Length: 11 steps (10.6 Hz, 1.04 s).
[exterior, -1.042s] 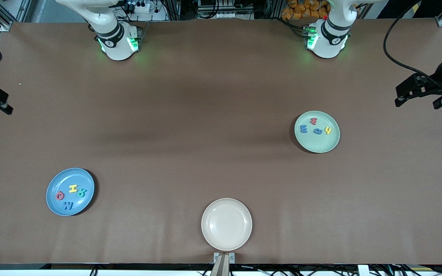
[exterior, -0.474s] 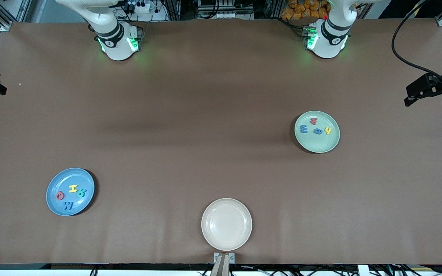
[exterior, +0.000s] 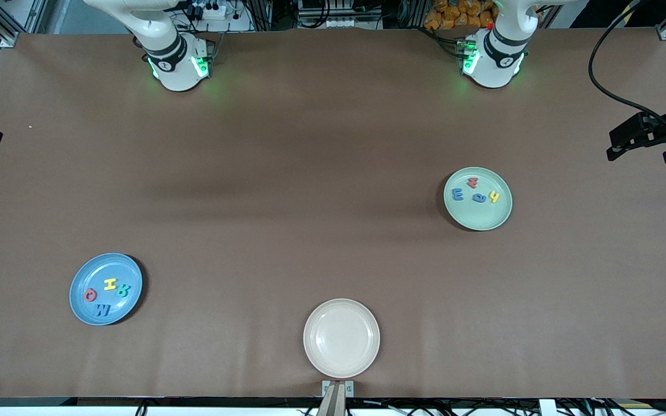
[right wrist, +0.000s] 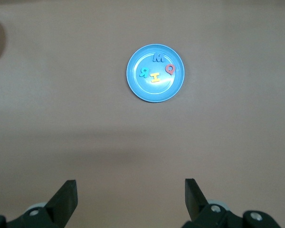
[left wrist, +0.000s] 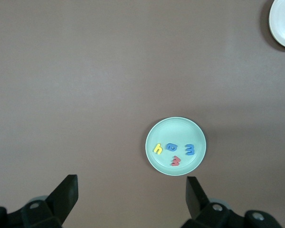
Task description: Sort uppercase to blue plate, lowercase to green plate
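Front view: letters sorted on blue plate [exterior: 78,277] and green plate [exterior: 483,216], both end effectors spread.

Even overhead light is falling on the brown table [exterior: 287,173], leaving broad soft shadow bands; each plate is casting a dark crescent shadow; green lamps are glowing at both arm bases

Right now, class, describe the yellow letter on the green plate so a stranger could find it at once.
Find the green plate, toward the left arm's end of the table. Four small letters lie on it. The yellow h, which looks like a 4, sits beside the rounded blue letter; it is the only yellow one there.
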Tool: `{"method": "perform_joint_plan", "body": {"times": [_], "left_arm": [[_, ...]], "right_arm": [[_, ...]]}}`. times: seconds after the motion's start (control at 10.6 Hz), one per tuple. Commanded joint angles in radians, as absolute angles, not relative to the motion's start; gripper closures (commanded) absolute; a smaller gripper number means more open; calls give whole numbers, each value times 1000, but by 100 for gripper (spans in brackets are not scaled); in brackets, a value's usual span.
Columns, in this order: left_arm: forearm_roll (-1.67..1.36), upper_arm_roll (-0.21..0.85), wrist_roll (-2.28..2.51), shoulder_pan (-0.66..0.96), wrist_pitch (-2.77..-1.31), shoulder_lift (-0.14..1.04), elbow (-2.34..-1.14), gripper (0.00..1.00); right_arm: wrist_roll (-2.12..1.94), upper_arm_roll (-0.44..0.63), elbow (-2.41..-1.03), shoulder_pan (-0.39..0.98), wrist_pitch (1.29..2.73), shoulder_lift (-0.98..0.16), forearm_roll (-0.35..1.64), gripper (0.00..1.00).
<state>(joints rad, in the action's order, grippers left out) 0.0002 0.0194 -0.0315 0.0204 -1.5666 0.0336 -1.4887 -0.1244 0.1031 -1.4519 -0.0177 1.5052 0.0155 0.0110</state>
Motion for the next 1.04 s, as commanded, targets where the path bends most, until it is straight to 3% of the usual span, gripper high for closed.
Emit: {"method": "perform_joint_plan", "body": {"times": [0.0,0.47,0.95], "left_arm": [[-20,20,-21,11,-1554,32,-1485,0],[-20,18,-20,9,-1560,31,-1486,0],[-18,17,-18,17,-1612,-35,-1591,0]], "right_arm": [[-107,92,-1447,-29,1502,23,-20,0],[-107,89,-1447,-29,1513,25,-12,0],[-106,89,-1447,-29,1513,25,-8,0]]}}
